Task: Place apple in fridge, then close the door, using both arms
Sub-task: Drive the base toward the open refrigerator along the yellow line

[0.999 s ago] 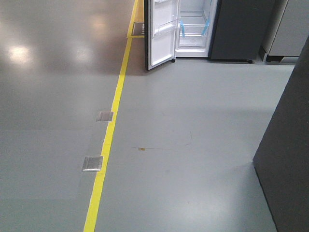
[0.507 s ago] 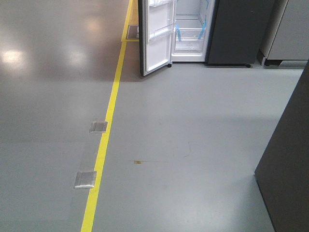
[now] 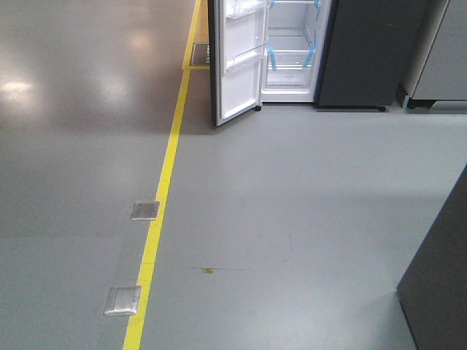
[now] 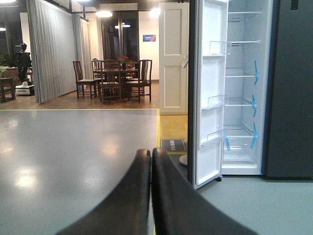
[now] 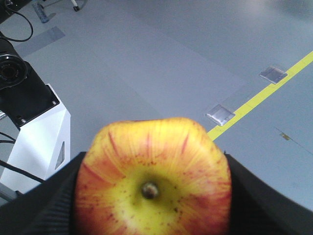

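Glossy grey floor [image 3: 292,182] crossed by yellow line [image 3: 172,146]; beyond, wooden chairs [image 4: 84,81], grey curtains [image 4: 49,49], white panelled door [image 4: 172,58], glowing ceiling lights [image 4: 103,13].

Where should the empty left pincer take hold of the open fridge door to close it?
At the free vertical edge of the door, the edge nearest the robot, coming from its dark outer side. It stands wide open, hinged at the fridge, so that edge likely gives most leverage.
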You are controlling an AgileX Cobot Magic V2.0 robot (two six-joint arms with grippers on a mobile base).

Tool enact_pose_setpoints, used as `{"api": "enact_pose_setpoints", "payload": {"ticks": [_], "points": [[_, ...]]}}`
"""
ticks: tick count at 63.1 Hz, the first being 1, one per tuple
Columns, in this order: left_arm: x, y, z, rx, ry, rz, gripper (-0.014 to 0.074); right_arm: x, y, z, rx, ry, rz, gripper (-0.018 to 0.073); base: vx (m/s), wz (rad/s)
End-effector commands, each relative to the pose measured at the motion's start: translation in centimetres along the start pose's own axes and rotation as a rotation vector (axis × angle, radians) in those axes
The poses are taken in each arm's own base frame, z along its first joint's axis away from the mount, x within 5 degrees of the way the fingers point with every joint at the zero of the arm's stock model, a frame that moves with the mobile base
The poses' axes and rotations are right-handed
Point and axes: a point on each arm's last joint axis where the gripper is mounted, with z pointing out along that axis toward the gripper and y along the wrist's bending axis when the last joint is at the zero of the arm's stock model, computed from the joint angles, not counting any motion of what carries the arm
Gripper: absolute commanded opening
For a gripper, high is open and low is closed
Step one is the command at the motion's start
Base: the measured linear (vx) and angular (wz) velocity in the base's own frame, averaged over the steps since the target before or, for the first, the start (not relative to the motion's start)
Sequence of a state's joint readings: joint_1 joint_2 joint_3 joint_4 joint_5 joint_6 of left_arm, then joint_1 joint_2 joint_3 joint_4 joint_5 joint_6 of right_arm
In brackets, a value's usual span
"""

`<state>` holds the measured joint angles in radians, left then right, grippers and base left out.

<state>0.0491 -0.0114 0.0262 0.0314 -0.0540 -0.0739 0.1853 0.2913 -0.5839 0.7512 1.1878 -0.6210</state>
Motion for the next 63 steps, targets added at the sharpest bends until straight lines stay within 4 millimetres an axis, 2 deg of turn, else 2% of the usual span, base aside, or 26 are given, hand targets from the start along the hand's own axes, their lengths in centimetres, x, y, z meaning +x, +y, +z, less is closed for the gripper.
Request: {"api": "enact_pose_setpoints", "payload": {"ticks": [1,63], "points": [[-0.04,-0.01,-0.11,0.004,-0.065,-0.016,-0.0006,-1.19,0.17,-0.29,-0.012,-0.075,0.012,0.0367,0.26,0.02],[-0.04,-0.01,-0.11,0.004,-0.065,-0.016,-0.0006,-1.19,0.17,-0.29,-0.012,-0.075,0.012,0.0367,0.28,0.00]]}}
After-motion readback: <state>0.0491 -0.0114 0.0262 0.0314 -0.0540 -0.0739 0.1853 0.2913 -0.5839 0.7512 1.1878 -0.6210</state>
